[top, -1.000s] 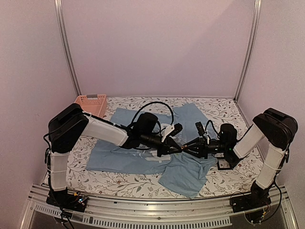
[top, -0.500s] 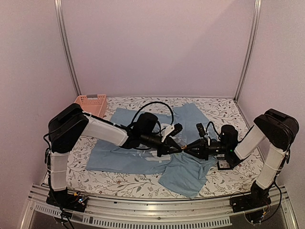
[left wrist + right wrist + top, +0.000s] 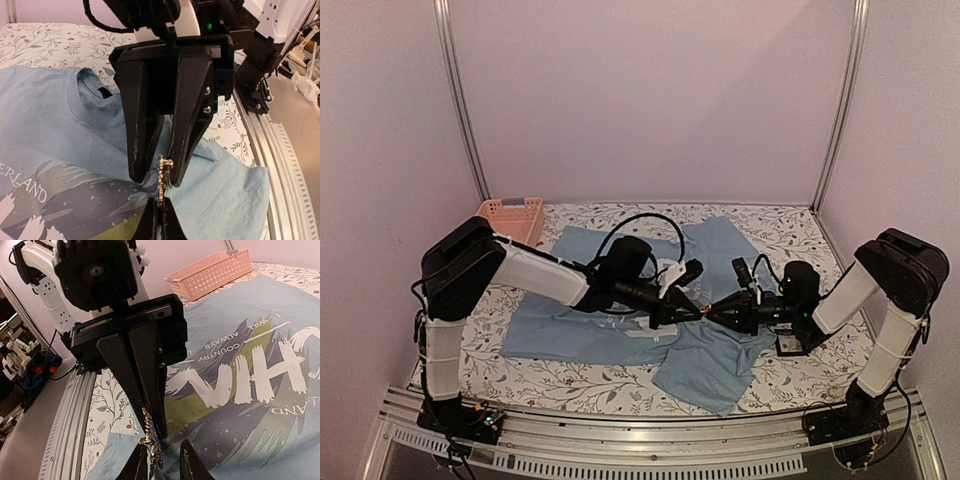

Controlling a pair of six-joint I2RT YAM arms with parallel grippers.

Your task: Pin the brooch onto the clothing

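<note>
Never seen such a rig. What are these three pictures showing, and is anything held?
Two robot arms are bolted at the near edge of a table. One picture looks down from above; the other two come from a camera on each wrist. On the flowery table lie a blue T-shirt and a pink basket. Over the shirt, the left pincer is shut on a tiny glittery brooch. The right pincer has its jaws slightly apart around it; whether they grip is unclear.

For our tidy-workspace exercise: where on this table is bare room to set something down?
Bare floral tablecloth shows at the back right, between the light blue printed T-shirt and the right post, and in the near-left strip between shirt hem and metal rail. Crowded: mid-shirt, where left pincer and right pincer meet.
</note>
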